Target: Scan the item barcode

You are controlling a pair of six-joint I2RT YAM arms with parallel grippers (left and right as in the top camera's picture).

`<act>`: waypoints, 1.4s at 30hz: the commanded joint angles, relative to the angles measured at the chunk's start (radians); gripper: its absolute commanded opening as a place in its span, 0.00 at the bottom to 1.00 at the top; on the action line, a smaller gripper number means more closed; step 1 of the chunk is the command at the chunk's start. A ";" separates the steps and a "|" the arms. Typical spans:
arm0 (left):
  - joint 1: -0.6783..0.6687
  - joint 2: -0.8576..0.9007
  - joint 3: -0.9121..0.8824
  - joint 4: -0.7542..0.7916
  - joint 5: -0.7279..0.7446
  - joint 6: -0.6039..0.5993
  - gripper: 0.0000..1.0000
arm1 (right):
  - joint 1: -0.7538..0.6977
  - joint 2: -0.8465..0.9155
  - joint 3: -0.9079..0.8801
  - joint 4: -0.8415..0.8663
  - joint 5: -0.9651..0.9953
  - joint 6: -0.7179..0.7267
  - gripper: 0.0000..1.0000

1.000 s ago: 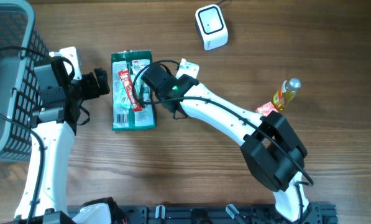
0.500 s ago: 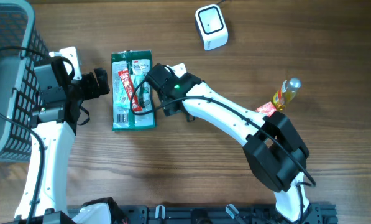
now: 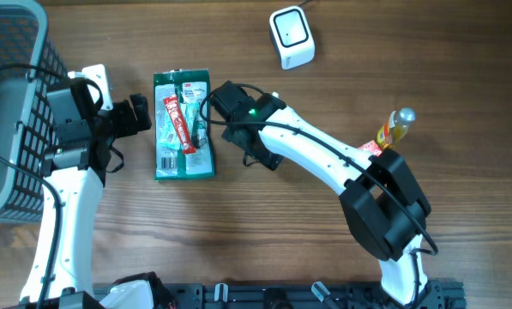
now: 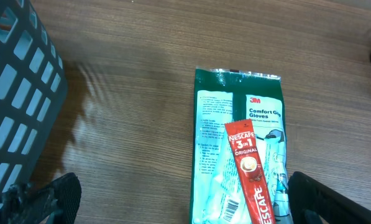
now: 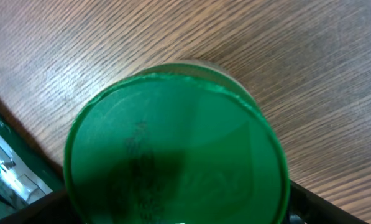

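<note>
A green glove package (image 3: 184, 137) lies flat on the wooden table with a red Nescafe sachet (image 3: 177, 122) on top of it. My left gripper (image 3: 144, 114) hovers open just left of them; its wrist view shows the package (image 4: 235, 124), the sachet (image 4: 250, 168) and a barcode (image 4: 230, 210). The right gripper (image 3: 221, 96) stands at the package's upper right edge. In its wrist view a round green lid (image 5: 173, 143) fills the space between the wide-set jaws of the right gripper (image 5: 179, 208). The white scanner (image 3: 292, 36) sits at the back.
A dark mesh basket (image 3: 7, 129) stands at the far left, beside the left arm; it also shows in the left wrist view (image 4: 17, 93). A small bottle of yellow liquid (image 3: 394, 129) stands at the right, close to the right arm's elbow.
My right gripper has shifted a little towards me, and its jaws have widened. The left arm has not moved.
</note>
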 commanded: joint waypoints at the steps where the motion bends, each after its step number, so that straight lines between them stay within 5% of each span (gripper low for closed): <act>1: 0.005 0.003 0.008 0.002 0.004 0.008 1.00 | 0.000 0.012 -0.006 -0.001 0.095 0.105 0.89; 5: 0.005 0.003 0.008 0.002 0.004 0.008 1.00 | 0.000 0.012 -0.006 0.002 0.166 0.105 0.89; 7: 0.005 0.003 0.008 0.002 0.004 0.008 1.00 | 0.000 0.012 -0.006 0.003 0.172 0.105 0.78; 13: 0.005 0.003 0.008 0.002 0.004 0.008 1.00 | 0.000 0.012 -0.005 -0.037 0.160 0.041 0.70; 20: 0.005 0.003 0.008 0.002 0.004 0.008 1.00 | 0.000 0.012 -0.005 0.013 0.148 -0.463 0.62; 25: 0.005 0.003 0.008 0.002 0.004 0.008 1.00 | 0.000 0.011 -0.005 0.123 -0.100 -1.104 0.67; 30: 0.005 0.003 0.008 0.002 0.004 0.008 1.00 | 0.000 0.011 0.020 0.126 -0.074 -1.070 0.99; 37: 0.005 0.003 0.008 0.002 0.004 0.008 1.00 | -0.003 0.011 0.196 -0.028 -0.073 -0.864 0.99; 42: 0.005 0.003 0.008 0.002 0.004 0.008 1.00 | -0.008 0.024 0.154 -0.037 -0.054 -0.868 0.98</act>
